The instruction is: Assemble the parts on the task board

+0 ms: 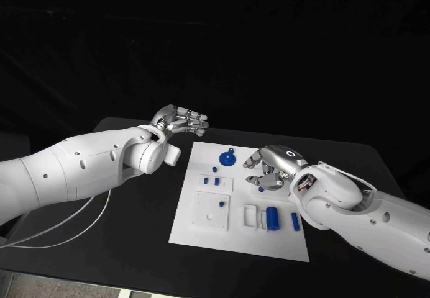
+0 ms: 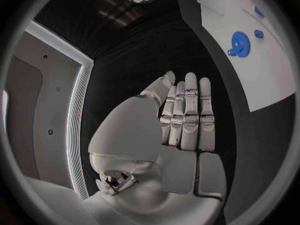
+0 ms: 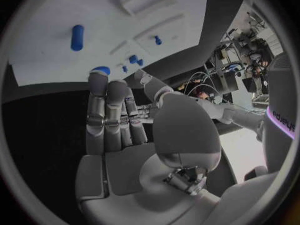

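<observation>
- Right hand [image 1: 269,169] hovers well above the right part of the task board [image 1: 202,234], about level with its middle; its fingers are apart and loosely bent, and nothing is held in them.
- Left hand [image 1: 182,121] is raised off the board's far left corner, over the black table [image 1: 134,248], fingers straight and together, palm empty.
- Blue gear [image 1: 228,159] lies flat on the far part of the board, just left of the right hand and to the near right of the left hand; a small blue knob [image 1: 215,168] sits just near of it.
- Two small blue pegs [image 1: 211,181] stand in a raised block left of the right hand.
- Near the board's near right edge a thick blue cylinder [image 1: 271,218] and a thinner blue pin [image 1: 295,221] lie side by side, long axes running near to far, both on the near side of the right hand.
- Judgement: the right hand is the closer one to every loose part; the gear calls for a short reach left, the cylinder a pull back toward the near edge.
</observation>
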Motion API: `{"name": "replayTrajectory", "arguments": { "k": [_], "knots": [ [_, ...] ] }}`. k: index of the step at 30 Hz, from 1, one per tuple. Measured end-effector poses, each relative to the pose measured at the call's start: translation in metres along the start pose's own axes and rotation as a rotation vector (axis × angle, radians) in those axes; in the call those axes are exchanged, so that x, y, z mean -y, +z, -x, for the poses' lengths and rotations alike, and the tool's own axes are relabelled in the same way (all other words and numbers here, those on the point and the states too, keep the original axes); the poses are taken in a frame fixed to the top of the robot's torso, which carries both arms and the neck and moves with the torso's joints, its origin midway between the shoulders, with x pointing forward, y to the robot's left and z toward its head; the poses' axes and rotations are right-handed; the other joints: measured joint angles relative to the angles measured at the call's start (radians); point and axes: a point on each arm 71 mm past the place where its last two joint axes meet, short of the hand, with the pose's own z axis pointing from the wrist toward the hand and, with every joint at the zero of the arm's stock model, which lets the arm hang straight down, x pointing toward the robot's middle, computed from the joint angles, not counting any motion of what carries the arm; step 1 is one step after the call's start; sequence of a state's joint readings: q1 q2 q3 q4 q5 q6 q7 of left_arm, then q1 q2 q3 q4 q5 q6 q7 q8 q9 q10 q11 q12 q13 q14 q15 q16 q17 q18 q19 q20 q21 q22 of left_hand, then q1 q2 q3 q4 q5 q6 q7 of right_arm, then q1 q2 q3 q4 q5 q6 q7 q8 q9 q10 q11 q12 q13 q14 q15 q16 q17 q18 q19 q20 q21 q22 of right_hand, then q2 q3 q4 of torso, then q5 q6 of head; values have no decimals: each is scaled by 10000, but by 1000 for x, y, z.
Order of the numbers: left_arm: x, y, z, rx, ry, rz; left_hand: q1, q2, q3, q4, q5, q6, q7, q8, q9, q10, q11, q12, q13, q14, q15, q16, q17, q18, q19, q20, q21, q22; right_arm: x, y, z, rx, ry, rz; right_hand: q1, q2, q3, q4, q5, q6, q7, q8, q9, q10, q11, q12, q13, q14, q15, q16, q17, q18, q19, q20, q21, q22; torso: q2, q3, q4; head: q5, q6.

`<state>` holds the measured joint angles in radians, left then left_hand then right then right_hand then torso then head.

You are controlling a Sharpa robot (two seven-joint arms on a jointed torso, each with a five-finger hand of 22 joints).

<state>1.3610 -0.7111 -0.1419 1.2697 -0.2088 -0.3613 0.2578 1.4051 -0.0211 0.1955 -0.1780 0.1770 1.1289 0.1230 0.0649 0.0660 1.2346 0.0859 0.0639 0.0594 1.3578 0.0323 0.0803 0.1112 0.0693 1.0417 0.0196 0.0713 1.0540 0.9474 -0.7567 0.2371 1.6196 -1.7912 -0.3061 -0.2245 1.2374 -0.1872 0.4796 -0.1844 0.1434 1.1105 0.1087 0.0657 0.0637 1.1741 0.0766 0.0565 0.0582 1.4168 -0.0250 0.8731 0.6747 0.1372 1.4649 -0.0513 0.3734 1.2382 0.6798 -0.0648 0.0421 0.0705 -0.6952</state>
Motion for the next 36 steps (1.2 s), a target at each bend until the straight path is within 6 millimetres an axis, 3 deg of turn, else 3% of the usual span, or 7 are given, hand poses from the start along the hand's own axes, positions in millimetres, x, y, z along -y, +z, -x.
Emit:
{"name": "replayTrajectory", "arguments": {
  "k": [9,13,18,26,30,36],
  "knots": [
    [0,0,0,-27,-5,1,0,0,0,0,0,0,0,0,0,0,0,0,0,0,0,0,0,0,0,0,0,1,28,-3,9,-109,-30,-754,121,-40,-999,147,-123,-145,-72,0,-3,-367,71,0,3,-1,-1,0,-14,-6,20,19,-72,-205,12,12,7,-92,41],
    [0,0,-1,-48,-10,-3,0,0,0,0,0,0,0,0,0,0,0,0,0,0,0,0,1,0,0,0,0,1,36,0,6,-333,-82,-997,501,-65,-1966,547,-242,-408,-186,0,-5,-843,172,0,12,-74,70,0,-28,91,17,126,-330,-342,17,12,14,-133,44],
    [0,1,-2,-72,-15,-8,0,0,0,0,0,0,0,0,0,0,0,0,0,0,0,0,1,0,0,0,0,1,39,3,0,-690,-137,-1162,723,-158,-2513,1069,-242,-592,-266,0,-5,-1022,234,0,12,-120,112,51,-63,243,-15,163,-485,-442,17,12,35,-173,20],
    [0,1,-1,-73,-15,-3,0,0,0,0,0,0,0,0,0,0,0,0,0,0,0,0,1,1,0,0,0,1,45,3,-8,-1438,-331,-1407,778,-169,-2820,1376,-231,-592,-266,0,-4,-963,176,0,12,-121,112,90,-87,244,-14,164,-526,-454,18,-2,40,-191,-18],
    [0,1,-1,-74,-15,-1,0,0,2,53,0,0,0,0,0,0,0,0,0,0,0,0,1,0,0,0,0,-15,46,2,-11,-1751,-405,-1464,810,-71,-2872,1316,-193,-545,-221,0,-4,-730,125,0,11,-121,111,96,-87,244,0,177,-526,-450,17,-5,33,-192,-23],
    [0,1,-1,-82,-18,0,0,0,2,52,0,0,0,0,0,0,0,0,0,0,0,0,1,0,0,0,0,-14,46,2,-19,-2246,-504,-1517,708,137,-2469,859,-200,-444,-120,0,-4,-437,48,0,11,-120,110,96,-86,243,0,177,-407,-425,13,-5,30,-218,-37]
  ]
}}
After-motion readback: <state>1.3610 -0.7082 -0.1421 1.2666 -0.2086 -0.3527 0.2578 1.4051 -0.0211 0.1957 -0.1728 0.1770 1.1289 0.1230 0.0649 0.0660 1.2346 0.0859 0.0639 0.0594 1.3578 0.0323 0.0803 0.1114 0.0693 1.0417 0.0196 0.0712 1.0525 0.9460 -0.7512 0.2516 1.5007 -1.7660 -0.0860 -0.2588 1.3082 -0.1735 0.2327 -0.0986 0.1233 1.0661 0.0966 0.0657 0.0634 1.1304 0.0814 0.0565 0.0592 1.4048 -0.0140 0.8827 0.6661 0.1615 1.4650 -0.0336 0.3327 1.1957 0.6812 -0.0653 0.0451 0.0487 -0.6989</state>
